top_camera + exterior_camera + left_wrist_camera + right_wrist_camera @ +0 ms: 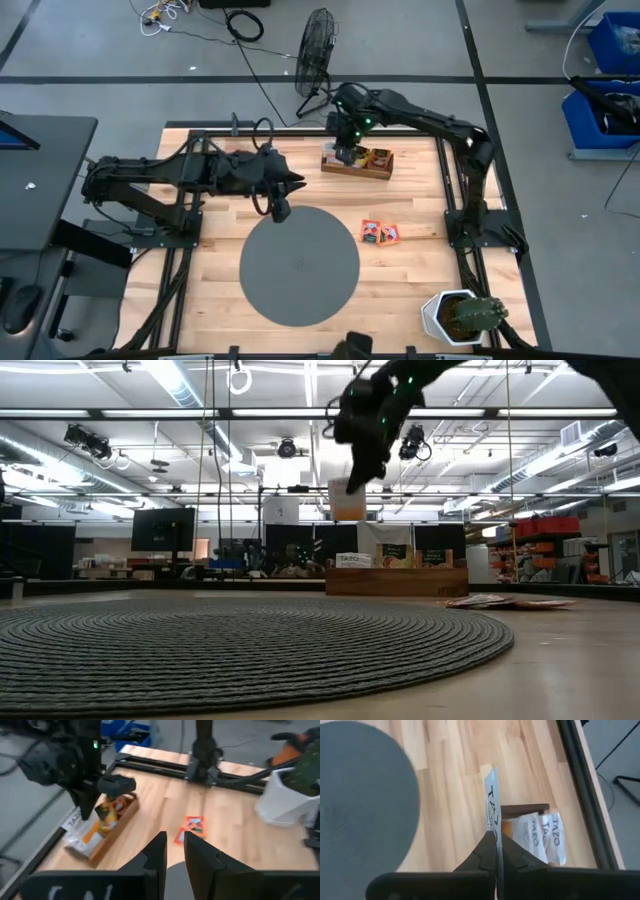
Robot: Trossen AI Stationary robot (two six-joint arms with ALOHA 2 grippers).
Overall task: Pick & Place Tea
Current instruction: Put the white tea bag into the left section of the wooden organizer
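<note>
A wooden box (380, 168) of tea packets stands at the table's far side, right of the middle. Above it my right gripper (347, 150) is shut on one pale tea packet with dark lettering (491, 795); in the low view that packet (347, 500) hangs above the box (400, 582). Two orange-red tea packets (380, 232) lie flat on the wood beside the grey disc (300, 265). My left gripper (285, 200) hovers over the disc's far left edge, its fingers (159, 854) a little apart with nothing between them. My right gripper pinches the tea packet between its two fingers at one end (492, 831). The fingers come from above, slanting down. The packet juts out past the fingertips, seen edge-on, and hangs below them (347, 488), lifted clear of the box.
White and orange packets fill the box (95, 832). A white pot with a cactus (460, 315) stands at the near right corner. A fan (315, 55) stands on the floor beyond the far edge. Black rails (450, 200) frame the table's sides.
</note>
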